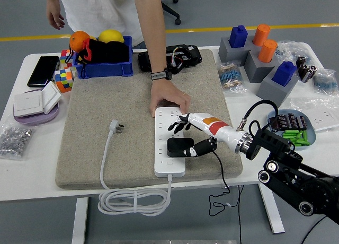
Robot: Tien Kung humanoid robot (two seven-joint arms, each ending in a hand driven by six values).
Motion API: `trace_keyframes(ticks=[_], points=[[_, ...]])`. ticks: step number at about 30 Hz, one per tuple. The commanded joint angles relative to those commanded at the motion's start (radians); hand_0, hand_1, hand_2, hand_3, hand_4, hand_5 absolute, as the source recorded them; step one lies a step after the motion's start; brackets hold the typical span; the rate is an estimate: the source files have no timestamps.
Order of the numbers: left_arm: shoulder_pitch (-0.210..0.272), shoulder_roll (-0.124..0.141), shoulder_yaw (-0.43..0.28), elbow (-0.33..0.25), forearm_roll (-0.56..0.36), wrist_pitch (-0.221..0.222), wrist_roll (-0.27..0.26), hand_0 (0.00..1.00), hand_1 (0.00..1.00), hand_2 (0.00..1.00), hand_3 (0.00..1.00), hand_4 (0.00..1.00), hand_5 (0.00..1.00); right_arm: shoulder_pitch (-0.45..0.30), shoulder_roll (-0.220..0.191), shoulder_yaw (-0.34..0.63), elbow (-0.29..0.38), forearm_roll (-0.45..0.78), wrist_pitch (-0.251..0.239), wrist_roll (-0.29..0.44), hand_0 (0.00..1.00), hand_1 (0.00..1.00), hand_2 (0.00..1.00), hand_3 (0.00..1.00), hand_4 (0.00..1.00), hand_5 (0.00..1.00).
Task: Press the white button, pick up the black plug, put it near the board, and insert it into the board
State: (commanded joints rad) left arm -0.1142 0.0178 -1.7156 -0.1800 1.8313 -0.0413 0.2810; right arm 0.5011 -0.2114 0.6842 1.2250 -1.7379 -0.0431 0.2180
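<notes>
Plug seated on the power strip, robot hand spread beside it.
One right hand (192,135) reaches over the white power strip (170,143) on the grey mat (106,106); its fingers (177,125) are fanned out and grasp nothing, while the thumb side rests against the single black plug (179,146), which sits on the strip. One person's hand (168,102) presses the strip's far end. One white plug (116,127) lies on the mat to the left.

Your right hand (192,133) spreads its fingers over the black plug (180,146) seated on the board (169,143); a person's hand (168,102) steadies its twelve o'clock end.
</notes>
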Motion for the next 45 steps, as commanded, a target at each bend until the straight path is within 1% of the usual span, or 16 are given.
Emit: trace_keyframes(ticks=[6,9,10,15,17,20,21,22,27,28,33,34,37,45], points=[[0.001,-0.001,-0.001,0.0,0.0,0.0,-0.001,0.475,0.498,0.499,0.585,0.567,0.268,-0.026,0.0,0.085,0.064,-0.002,0.027,-0.022,0.592,0.618,0.602,0.635,0.921,0.067],[0.001,-0.001,-0.001,0.0,0.0,0.0,-0.001,0.475,0.498,0.499,0.585,0.567,0.268,-0.049,-0.006,0.157,0.096,-0.001,0.033,-0.026,0.592,0.618,0.602,0.635,0.921,0.067],[0.001,-0.002,0.001,0.0,-0.003,0.001,-0.002,0.475,0.499,0.499,0.585,0.567,0.267,-0.065,-0.012,0.19,0.108,0.0,0.035,-0.027,0.632,0.654,0.627,0.636,0.931,0.078],[0.001,-0.001,-0.003,0.0,-0.001,0.002,-0.002,0.475,0.499,0.499,0.585,0.567,0.267,-0.125,-0.032,0.341,0.131,-0.001,0.036,-0.032,0.632,0.654,0.627,0.636,0.931,0.078],[0.0,0.0,-0.003,0.0,-0.001,0.002,-0.002,0.474,0.499,0.499,0.585,0.567,0.265,-0.16,-0.041,0.413,0.14,-0.005,0.034,-0.034,0.636,0.656,0.624,0.63,0.927,0.083],[-0.002,0.001,-0.007,0.0,0.003,0.002,-0.002,0.474,0.499,0.499,0.585,0.567,0.265,-0.2,-0.046,0.5,0.148,-0.01,0.032,-0.035,0.636,0.656,0.624,0.63,0.927,0.083],[-0.003,0.001,-0.005,0.0,0.001,0.003,-0.003,0.474,0.499,0.499,0.585,0.567,0.265,-0.22,-0.046,0.53,0.152,-0.012,0.031,-0.037,0.636,0.656,0.624,0.63,0.927,0.083],[-0.004,0.001,-0.003,0.0,-0.001,0.003,-0.004,0.474,0.499,0.498,0.585,0.568,0.269,-0.243,-0.047,0.572,0.155,-0.013,0.03,-0.039,0.626,0.654,0.617,0.625,0.922,0.105],[-0.005,-0.001,0.001,0.0,-0.008,0.004,-0.005,0.474,0.499,0.498,0.585,0.568,0.269,-0.334,-0.047,0.73,0.169,-0.025,0.033,-0.048,0.626,0.654,0.617,0.625,0.922,0.105],[-0.005,-0.001,0.001,0.0,-0.009,0.005,-0.005,0.474,0.497,0.499,0.585,0.567,0.268,-0.349,-0.045,0.757,0.173,-0.027,0.034,-0.051,0.632,0.653,0.619,0.619,0.918,0.137],[-0.002,-0.004,-0.003,0.0,-0.004,0.006,-0.005,0.474,0.497,0.499,0.585,0.567,0.268,-0.427,-0.013,0.897,0.199,-0.033,0.039,-0.064,0.632,0.653,0.619,0.619,0.918,0.137],[-0.001,-0.004,-0.003,0.0,-0.003,0.006,-0.005,0.474,0.499,0.499,0.585,0.568,0.268,-0.433,-0.007,0.912,0.202,-0.033,0.039,-0.065,0.643,0.653,0.627,0.618,0.916,0.159],[0.0,-0.005,-0.002,0.0,-0.002,0.006,-0.005,0.474,0.499,0.499,0.585,0.568,0.268,-0.455,0.014,0.954,0.217,-0.035,0.041,-0.067,0.643,0.653,0.627,0.618,0.916,0.159],[-0.013,-0.005,0.022,0.0,-0.019,0.005,-0.009,0.475,0.498,0.499,0.585,0.567,0.268,-0.482,0.053,1.017,0.244,-0.033,0.043,-0.069,0.648,0.652,0.627,0.616,0.911,0.161]])
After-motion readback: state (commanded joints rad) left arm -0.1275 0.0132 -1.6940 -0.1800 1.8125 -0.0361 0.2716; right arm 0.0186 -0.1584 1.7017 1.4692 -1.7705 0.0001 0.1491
